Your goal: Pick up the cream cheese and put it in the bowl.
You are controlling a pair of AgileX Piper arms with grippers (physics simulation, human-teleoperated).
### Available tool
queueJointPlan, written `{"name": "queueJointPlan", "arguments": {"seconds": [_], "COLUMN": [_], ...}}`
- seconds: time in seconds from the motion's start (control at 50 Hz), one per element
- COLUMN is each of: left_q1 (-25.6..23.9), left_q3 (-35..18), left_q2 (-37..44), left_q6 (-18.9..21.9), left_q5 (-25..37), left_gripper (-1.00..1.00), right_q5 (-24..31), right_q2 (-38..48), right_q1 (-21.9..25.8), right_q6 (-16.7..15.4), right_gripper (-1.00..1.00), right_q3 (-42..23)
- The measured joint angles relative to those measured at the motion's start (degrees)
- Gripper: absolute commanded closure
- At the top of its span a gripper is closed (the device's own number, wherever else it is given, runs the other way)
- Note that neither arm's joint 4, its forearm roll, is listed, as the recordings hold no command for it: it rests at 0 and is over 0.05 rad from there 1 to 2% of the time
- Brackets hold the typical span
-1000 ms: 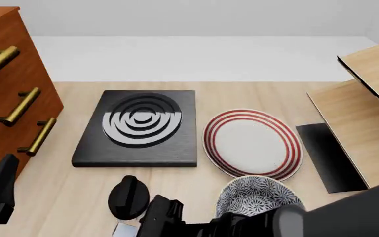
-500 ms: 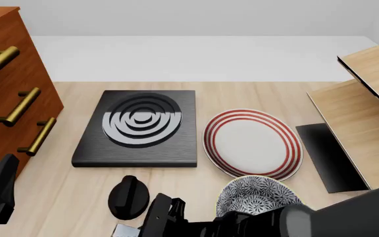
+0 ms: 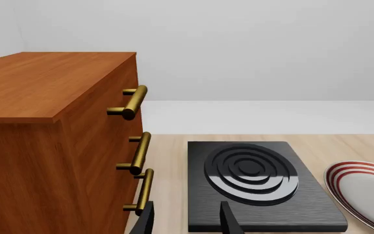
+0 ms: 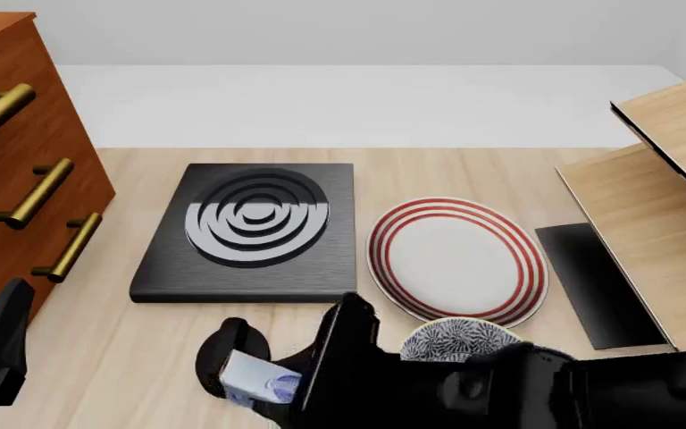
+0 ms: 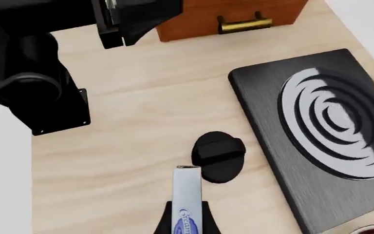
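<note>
Midway through the job, the right gripper (image 4: 274,386) is clamped on the cream cheese (image 4: 261,379) and holds it clear of the table (image 4: 463,170), near the front edge, just left of the bowl (image 4: 456,340). The box looks pinched by its narrow sides, so the step in hand probably calls for a level, unhurried carry to the right, high enough to clear the bowl's rim, with the release only once the box is centred over the opening. The black knob (image 4: 226,350) beside the box is the nearest thing to avoid.

Largest first: the front view alone shows the bowl, half hidden behind the right arm, beyond it the red-ringed plate (image 4: 456,259), and the burner slab (image 4: 254,234) to the left. The left wrist view alone shows the wooden drawer unit (image 3: 57,146) at an angle, with the idle left gripper (image 3: 185,219) spread and empty. The right wrist view alone shows the fingers (image 5: 163,222) flanking the box edge-on, with blue lettering visible.
</note>
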Motion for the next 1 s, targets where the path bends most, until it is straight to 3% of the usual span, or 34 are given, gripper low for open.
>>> {"name": "queueJointPlan", "arguments": {"seconds": [0.46, 1.0], "left_q1": [0.0, 0.0], "left_q3": [0.0, 0.0], "left_q2": [0.0, 0.0], "left_q6": [0.0, 0.0], "left_q5": [0.0, 0.0], "left_gripper": [-1.0, -1.0], "right_q5": [4.36, 8.18], "right_q2": [-22.41, -38.63], "right_q1": [-8.14, -16.21], "right_q6": [1.87, 5.2], "right_gripper": [1.0, 1.0], "right_q3": [7.79, 16.96]}}
